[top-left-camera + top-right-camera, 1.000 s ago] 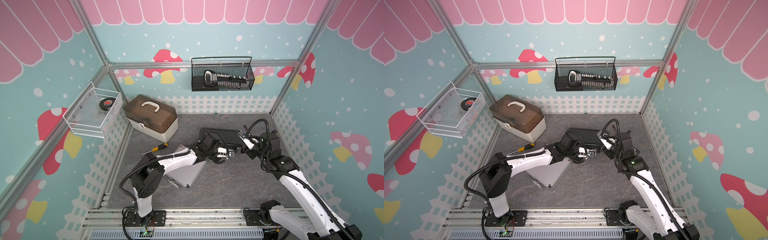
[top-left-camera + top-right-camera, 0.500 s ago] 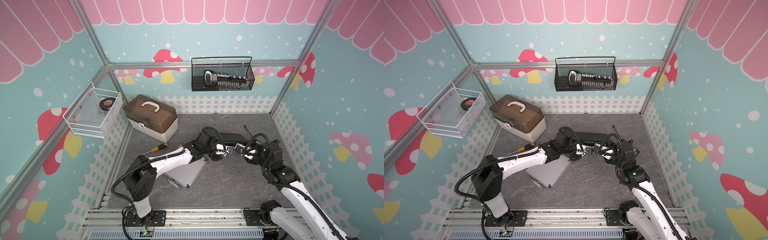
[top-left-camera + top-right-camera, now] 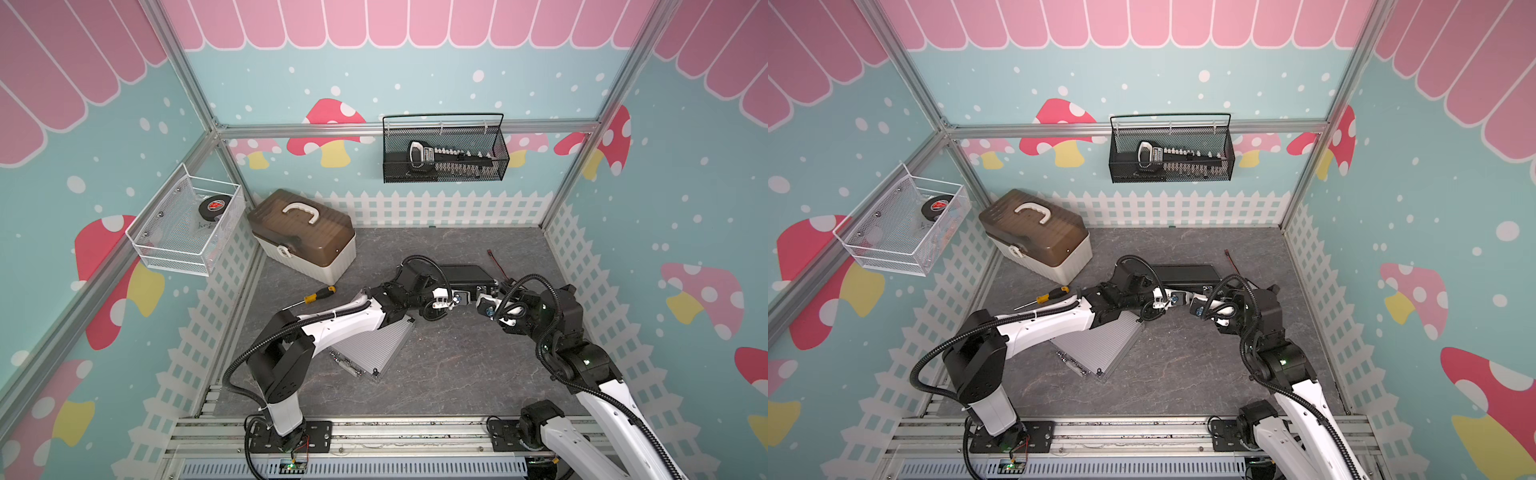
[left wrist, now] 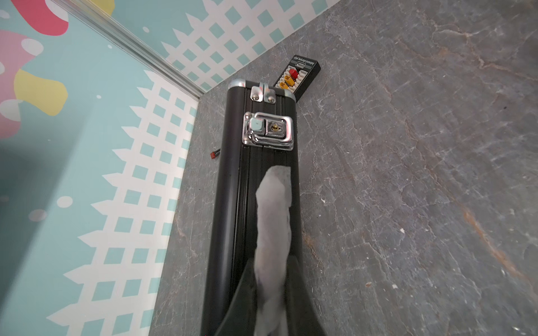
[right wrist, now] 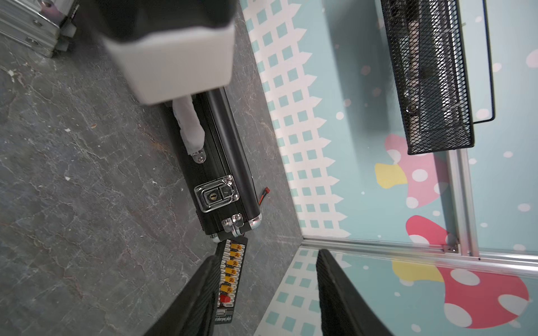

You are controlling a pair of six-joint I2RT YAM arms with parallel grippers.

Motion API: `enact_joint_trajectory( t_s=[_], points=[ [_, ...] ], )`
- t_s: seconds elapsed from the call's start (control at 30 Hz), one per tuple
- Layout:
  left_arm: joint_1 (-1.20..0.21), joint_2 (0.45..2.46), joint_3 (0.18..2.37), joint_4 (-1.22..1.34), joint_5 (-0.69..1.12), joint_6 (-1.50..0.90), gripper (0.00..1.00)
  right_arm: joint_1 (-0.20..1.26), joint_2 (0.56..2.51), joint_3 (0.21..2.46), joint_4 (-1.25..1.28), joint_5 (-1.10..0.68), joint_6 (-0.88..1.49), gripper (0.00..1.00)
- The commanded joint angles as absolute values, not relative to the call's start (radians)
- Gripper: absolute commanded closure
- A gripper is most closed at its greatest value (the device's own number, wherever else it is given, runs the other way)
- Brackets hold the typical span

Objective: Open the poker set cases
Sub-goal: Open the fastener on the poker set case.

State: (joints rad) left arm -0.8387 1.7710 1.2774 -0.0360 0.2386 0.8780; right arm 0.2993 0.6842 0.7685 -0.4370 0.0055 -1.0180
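My right gripper [image 5: 267, 261] hovers half-spread, empty, beside the black poker case [image 4: 233, 203], still latched; my left gripper [image 4: 275, 186], clenched, holds its handle.

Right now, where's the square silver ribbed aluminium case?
In both top views the silver case lies flat on the floor on the robot's left, partly under the left forearm, nearer the rail than the black ribbed case.

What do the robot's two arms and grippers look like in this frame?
The left arm and right arm have white links and black joint housings, with black corrugated cable conduit looping alongside. The left gripper is black, its tips closed on the black case's grey handle; the right gripper is bare black with textured inner faces.
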Motion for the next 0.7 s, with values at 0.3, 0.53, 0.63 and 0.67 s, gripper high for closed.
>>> enact_joint_trajectory(
  t_s=[0.3,0.53,0.63,0.67],
  points=[
    [-0.859,1.74,1.352,0.045,0.29,0.785,1.0,0.309,0.676,0.545,-0.18,0.016,-1.147,0.48],
    [-0.861,1.738,1.335,0.051,0.312,0.779,1.0,0.308,0.694,0.429,0.065,0.018,-1.151,0.47],
    [-0.866,1.741,1.32,0.055,0.324,0.797,1.0,0.308,0.715,0.404,0.16,0.03,-1.145,0.47],
    [-0.87,1.743,1.314,0.058,0.321,0.804,1.0,0.308,0.725,0.395,0.191,0.031,-1.144,0.48]
  ],
)
